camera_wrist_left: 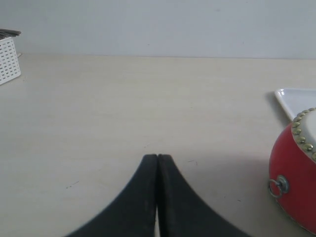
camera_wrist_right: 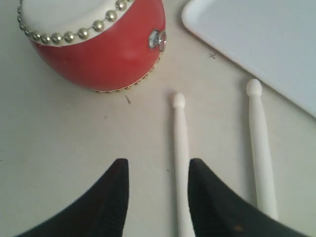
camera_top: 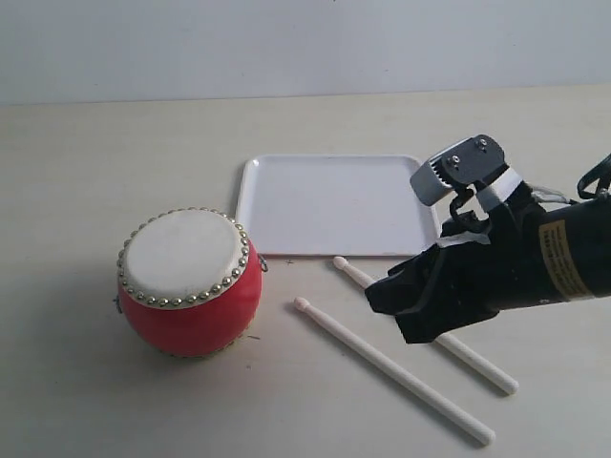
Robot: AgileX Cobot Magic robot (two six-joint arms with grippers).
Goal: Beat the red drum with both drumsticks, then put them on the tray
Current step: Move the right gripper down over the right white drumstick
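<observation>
- Pale beige tabletop (camera_top: 86, 172) runs back to a plain white wall (camera_top: 286, 38), and everything sits on it.
- The red drum (camera_top: 191, 286) stands upright on the left of the exterior view, cream skin up, ringed with silver studs.
- The two drumsticks lie flat on the table just beside the drum, roughly parallel, bead tips toward drum and tray. The near drumstick (camera_wrist_right: 180, 133) is closer to the drum. The far drumstick (camera_wrist_right: 260, 148) lies next to the tray's edge without touching it.
- The white tray (camera_top: 250, 191) lies flat behind the sticks, near the drum, with neither stick on it.
- The right gripper (camera_wrist_right: 158, 170) hangs low over the sticks with its fingers spread. The near drumstick lies on the table well below the fingers, not yet between them, and nothing is clamped.
- The left gripper (camera_wrist_left: 157, 165) hovers above bare table to the drum's far side, fingers pressed together and holding nothing.
- Progress, as I judge it: the task looks to be at its opening pick-up. Both sticks remain to be grasped, the drum beaten, and the sticks laid on the tray.
</observation>
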